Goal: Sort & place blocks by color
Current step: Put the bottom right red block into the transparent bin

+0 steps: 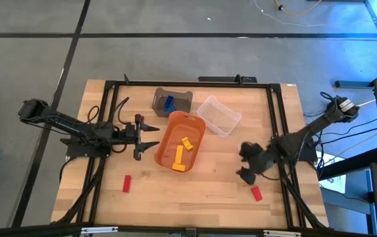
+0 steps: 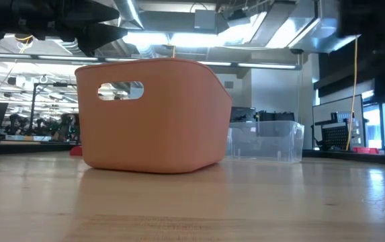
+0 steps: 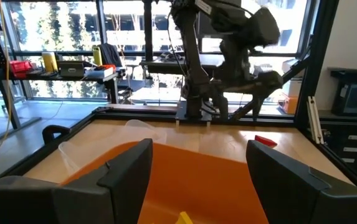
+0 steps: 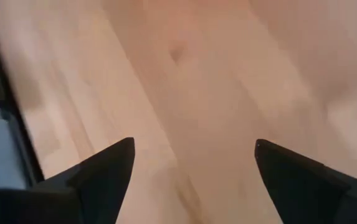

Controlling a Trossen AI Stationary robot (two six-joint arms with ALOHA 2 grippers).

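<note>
From the overhead camera I see the orange tub (image 1: 180, 139) at the middle of the wooden table (image 1: 208, 187), holding three yellow blocks (image 1: 181, 155). Behind it, toward the far edge, stands a grey bin (image 1: 172, 101) with two blue blocks (image 1: 169, 103) inside, and just to its right a clear bin (image 1: 218, 115), tilted, nearly touching the tub's far corner. Three red blocks remain loose on the table: one by my left gripper, one red block (image 1: 127, 184) near the front on the left side, the other red block (image 1: 256, 193) near the front on the right. My left gripper (image 1: 154, 137) sits just beside the tub's left wall, fingers part open and holding nothing; its wrist camera looks over the tub rim between its two fingers (image 3: 126, 167). My right gripper (image 1: 247, 164) hangs to the right of the tub, a little behind the right-hand red block and apart from it, jaws wide apart and empty; its wrist camera shows only bare wood between the fingers (image 4: 106, 167). In the table-level view the tub (image 2: 150, 114) fills the middle, with the clear bin (image 2: 266, 140) to its right.
</note>
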